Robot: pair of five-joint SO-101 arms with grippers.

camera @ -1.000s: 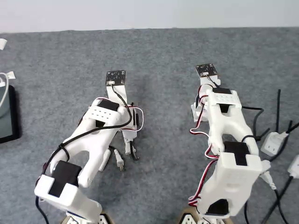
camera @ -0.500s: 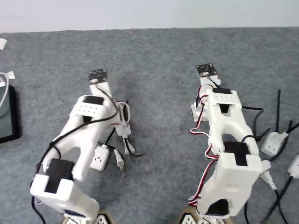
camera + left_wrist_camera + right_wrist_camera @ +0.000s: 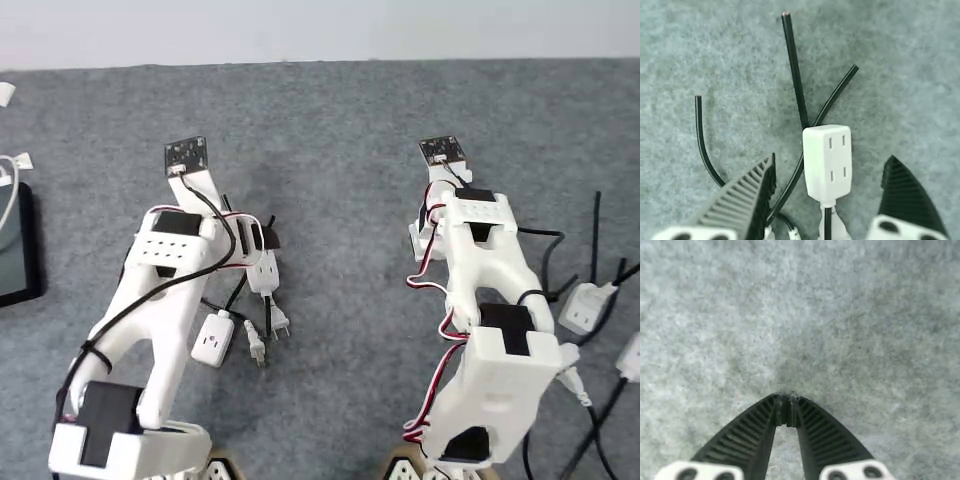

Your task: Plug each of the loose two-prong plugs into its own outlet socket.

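I judge this the grasping step: my left end effector (image 3: 831, 159) hangs spread either side of the white outlet block (image 3: 826, 150) on the desk (image 3: 695, 45), a loose plug (image 3: 256, 348) near that block, so next I must close squarely on the block.

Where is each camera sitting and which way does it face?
High view: fixed above the table, facing down; left arm and right arm show.
Left wrist view: on that wrist, facing down past the open left tool at a white outlet block and black cords.
Right wrist view: on that wrist, facing the table past the shut right tool.
Shared: high and left wrist views both show black cords.
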